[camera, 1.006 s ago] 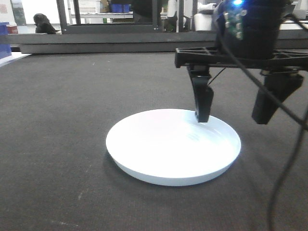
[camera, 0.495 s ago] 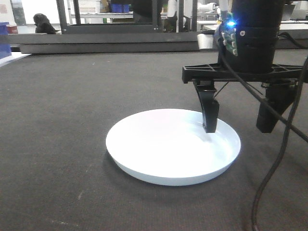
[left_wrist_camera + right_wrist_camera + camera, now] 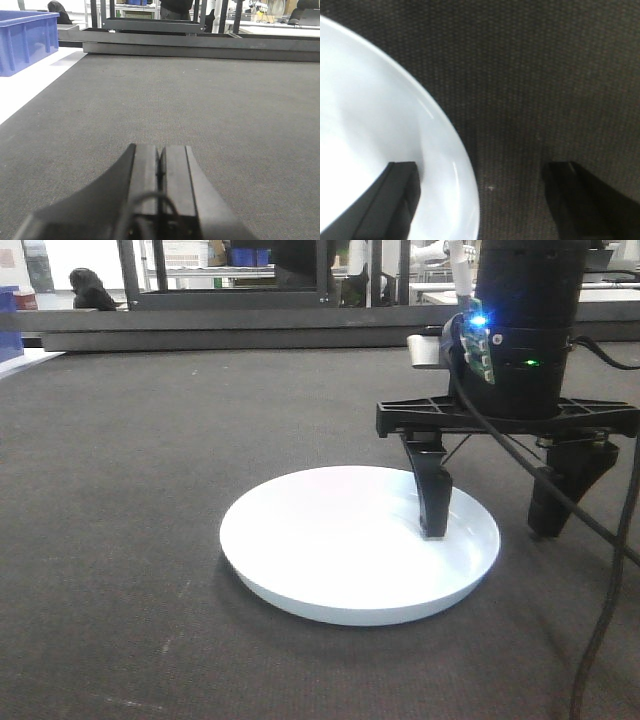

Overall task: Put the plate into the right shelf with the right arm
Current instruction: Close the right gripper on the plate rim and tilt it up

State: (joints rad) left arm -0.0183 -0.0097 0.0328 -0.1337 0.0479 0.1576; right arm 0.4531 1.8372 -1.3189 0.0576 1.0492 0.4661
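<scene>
The plate is lying flat on the worktop with its hollow facing up. Being round, it is showing no long axis. Its rim is being straddled by the right tool, which is spread wide and gripping nothing: one finger is standing inside the plate, the other outside it. Whether the inner tip is touching the plate cannot be told. In the right wrist view most of the plate is being cut off. The left tool is being held clenched and empty over the worktop.
</scene>
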